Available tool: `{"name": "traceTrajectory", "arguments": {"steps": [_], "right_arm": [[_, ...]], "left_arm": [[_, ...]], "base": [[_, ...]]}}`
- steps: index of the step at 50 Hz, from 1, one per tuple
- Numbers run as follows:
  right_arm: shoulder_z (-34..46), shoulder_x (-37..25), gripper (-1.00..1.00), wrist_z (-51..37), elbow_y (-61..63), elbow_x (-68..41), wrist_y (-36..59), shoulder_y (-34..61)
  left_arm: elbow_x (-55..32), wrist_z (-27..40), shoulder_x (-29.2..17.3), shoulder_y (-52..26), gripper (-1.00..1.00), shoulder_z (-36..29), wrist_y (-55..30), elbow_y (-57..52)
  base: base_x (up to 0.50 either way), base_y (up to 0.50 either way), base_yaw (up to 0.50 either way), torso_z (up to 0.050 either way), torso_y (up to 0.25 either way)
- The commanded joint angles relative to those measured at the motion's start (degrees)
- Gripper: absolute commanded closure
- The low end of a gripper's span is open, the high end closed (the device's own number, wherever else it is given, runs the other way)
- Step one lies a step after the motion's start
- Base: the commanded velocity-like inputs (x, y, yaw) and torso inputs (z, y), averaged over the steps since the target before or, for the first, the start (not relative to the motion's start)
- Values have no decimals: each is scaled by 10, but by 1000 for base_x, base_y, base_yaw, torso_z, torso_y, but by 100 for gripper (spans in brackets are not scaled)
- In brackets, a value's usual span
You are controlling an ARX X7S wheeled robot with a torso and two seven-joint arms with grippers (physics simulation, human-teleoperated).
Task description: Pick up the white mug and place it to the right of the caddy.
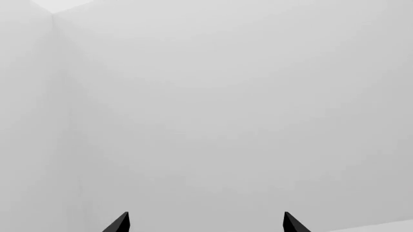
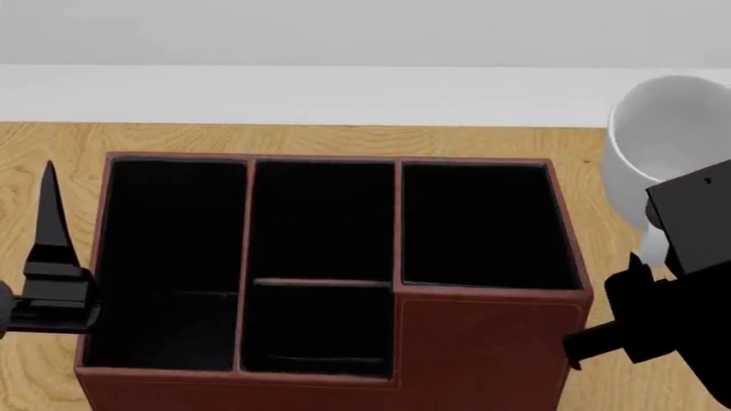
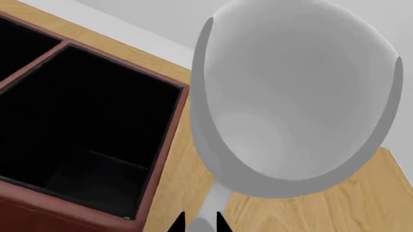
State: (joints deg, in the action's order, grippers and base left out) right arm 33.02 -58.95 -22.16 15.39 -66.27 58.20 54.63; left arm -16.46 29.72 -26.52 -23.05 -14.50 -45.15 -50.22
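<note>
The white mug (image 2: 668, 141) is to the right of the caddy (image 2: 480, 342), tilted with its opening towards the head camera. My right gripper (image 2: 645, 265) is shut on its loop handle; in the right wrist view the handle (image 3: 213, 203) runs between the two black fingertips of the gripper (image 3: 200, 223), and the mug body (image 3: 290, 101) fills the view beside the caddy's rim (image 3: 169, 140). Whether the mug touches the table is hidden. My left gripper (image 2: 51, 248) is at the caddy's left side, open and empty (image 1: 206, 221), facing a white wall.
The caddy stands on a wooden table (image 2: 342, 137) whose far edge meets a white wall (image 2: 342, 86). Bare wood shows to the right of the caddy under the mug (image 3: 322, 212) and to the caddy's left (image 2: 34, 145).
</note>
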Motion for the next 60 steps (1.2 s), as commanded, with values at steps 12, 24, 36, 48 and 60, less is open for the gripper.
{"name": "traceTrajectory", "arguments": {"steps": [12,24,36,48,60], "right_arm": [[1,3,100,3,-20,23,-6,-16],[12,8,100,12,-36,37,-8,-18],[31,9,100,31,-52,59,-8,-18],[49,9,100,46,-67,72,2,-17],[60,11,100,57,-79,81,-3,-27]], "left_arm": [[-2,2,0,-6,-100,-6,0,5],[-5,4,0,-9,-100,-6,-5,2],[-12,4,1,-11,-100,-4,-6,-2],[-11,4,-2,-10,-100,-5,0,3],[-13,7,-3,-14,-100,-8,-6,1]], "base": [[0,0,0,0,1],[0,0,0,0,1],[0,0,0,0,1],[0,0,0,0,0],[0,0,0,0,1]]}}
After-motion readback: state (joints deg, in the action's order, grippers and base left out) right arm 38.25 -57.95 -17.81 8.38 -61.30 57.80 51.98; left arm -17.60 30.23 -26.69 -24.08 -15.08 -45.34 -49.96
